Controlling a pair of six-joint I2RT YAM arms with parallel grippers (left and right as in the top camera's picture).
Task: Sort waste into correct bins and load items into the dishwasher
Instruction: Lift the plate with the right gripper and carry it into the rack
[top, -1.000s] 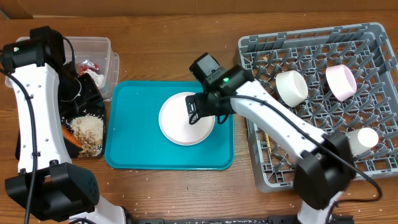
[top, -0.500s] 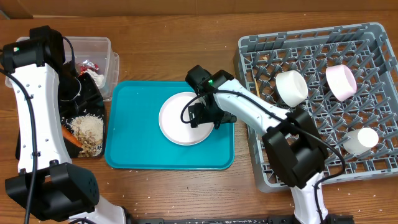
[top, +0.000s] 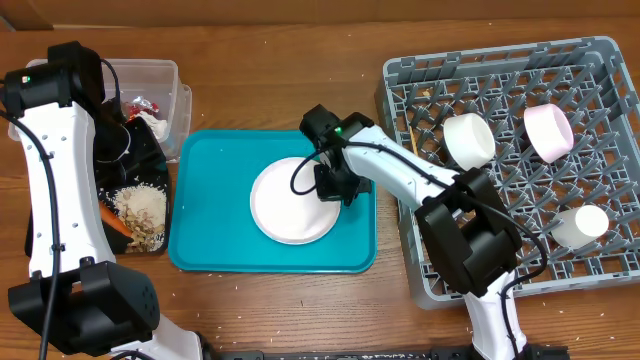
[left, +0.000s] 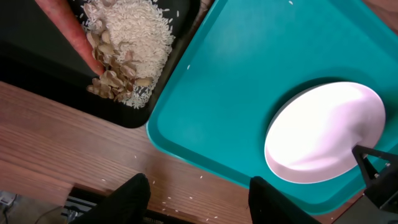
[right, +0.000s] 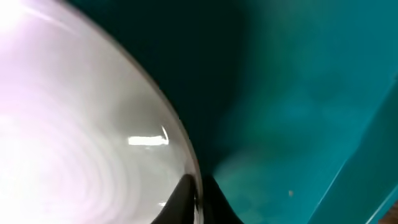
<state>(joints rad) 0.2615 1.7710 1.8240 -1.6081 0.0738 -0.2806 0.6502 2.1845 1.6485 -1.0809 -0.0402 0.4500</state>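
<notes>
Two bins stand at the tabletop's left edge. One clear tub (top: 170, 68) sits toward the far left corner and holds crumpled red and silver wrappers (top: 143, 105), too jumbled to count. One black tray (left: 31, 59) lies just in front of it, carrying one orange carrot (left: 65, 28), one heap of white grains (left: 140, 34) and a clump of beige scraps (left: 112, 71).

The left arm (top: 50, 170) reaches over this tray and hides part of it. The left gripper (left: 202, 199) hangs above the gap between the black tray and the teal tray, fingers set apart with nothing between them.

One teal tray (top: 210, 200) lies mid-tabletop, with one white plate (top: 285, 205) on its right half. The right gripper (top: 335, 186) is pinched closed on the plate's right rim.

One grey dish rack (top: 590, 80) fills the right edge. It holds two bowls near its far edge, a white bowl (top: 468, 138) and a pink bowl (top: 548, 132), and one white cup (top: 583, 225) by its right edge. The right arm (top: 400, 175) crosses the rack's left side.
</notes>
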